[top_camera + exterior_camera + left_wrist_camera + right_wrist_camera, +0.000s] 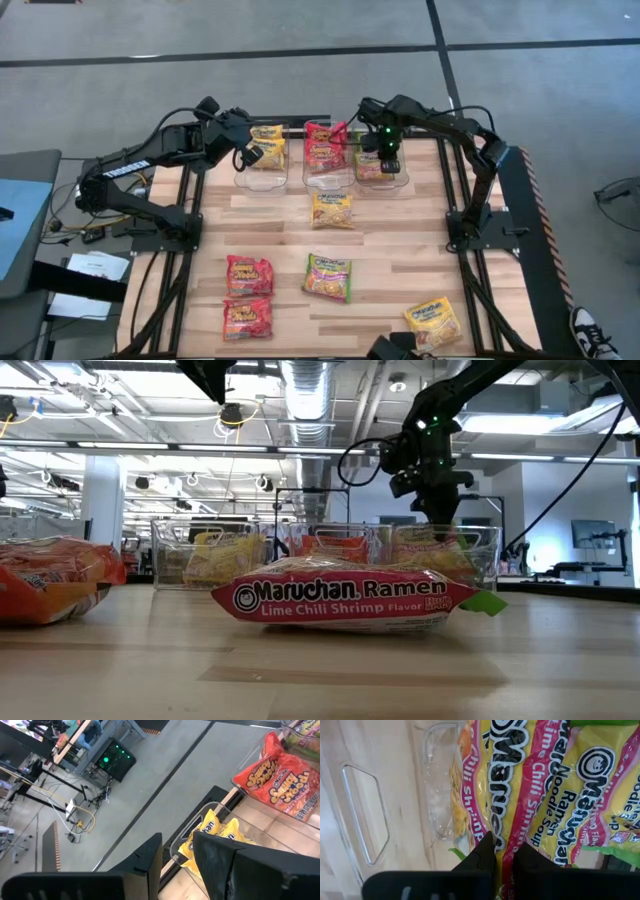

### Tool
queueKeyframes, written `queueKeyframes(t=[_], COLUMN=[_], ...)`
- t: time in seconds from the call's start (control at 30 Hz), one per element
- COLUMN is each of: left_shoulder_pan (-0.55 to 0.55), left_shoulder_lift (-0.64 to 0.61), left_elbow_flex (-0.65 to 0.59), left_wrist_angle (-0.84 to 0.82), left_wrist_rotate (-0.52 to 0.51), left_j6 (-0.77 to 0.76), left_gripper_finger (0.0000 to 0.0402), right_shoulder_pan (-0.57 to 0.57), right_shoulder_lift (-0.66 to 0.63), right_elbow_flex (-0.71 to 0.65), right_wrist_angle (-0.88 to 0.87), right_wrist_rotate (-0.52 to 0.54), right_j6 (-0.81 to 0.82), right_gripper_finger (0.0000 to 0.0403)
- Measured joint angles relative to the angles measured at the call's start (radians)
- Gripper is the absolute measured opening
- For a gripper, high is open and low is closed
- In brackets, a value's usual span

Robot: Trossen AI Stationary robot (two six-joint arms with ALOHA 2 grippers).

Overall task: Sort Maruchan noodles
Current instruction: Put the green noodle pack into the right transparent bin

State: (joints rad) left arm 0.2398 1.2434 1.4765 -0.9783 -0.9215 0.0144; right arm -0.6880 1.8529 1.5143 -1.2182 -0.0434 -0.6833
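We have the right gripper [388, 163] down in the far right bin [401, 186], fingers almost closed and pinching the edge of a Lime Chili Shrimp packet [520, 785] stacked with others there. The left gripper [243, 152] hovers over the far left bin [262, 181] of yellow packets [268, 145], fingers partly open, holding nothing. Red packets [325, 145] fill the middle bin [328, 183]; loose packets [328, 276] are scattered over the table [400, 250], one yellow [332, 209] just near of the bins.
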Motion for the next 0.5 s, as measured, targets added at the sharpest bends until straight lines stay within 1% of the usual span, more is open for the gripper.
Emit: queueKeyframes(t=[0.23, 0.3, 0.5], left_shoulder_pan=[0.000, 0.000, 0.009], left_shoulder_lift=[0.000, 0.000, 0.000], left_elbow_flex=[0.000, 0.000, 0.000], left_wrist_angle=[0.000, 0.000, 0.000], left_wrist_rotate=[0.000, 0.000, 0.000], left_j6=[0.004, 0.019, 0.071], left_gripper_finger=[0.0101, 0.0101, 0.0101], right_shoulder_pan=[0.014, 0.020, 0.042], right_shoulder_lift=[0.000, 0.000, 0.000], right_elbow_flex=[0.000, 0.000, 0.000], right_wrist_angle=[-0.013, -0.018, -0.019], right_wrist_rotate=[0.006, 0.009, 0.069], right_j6=[0.005, 0.005, 0.033], right_gripper_finger=[0.0072, 0.0086, 0.0137])
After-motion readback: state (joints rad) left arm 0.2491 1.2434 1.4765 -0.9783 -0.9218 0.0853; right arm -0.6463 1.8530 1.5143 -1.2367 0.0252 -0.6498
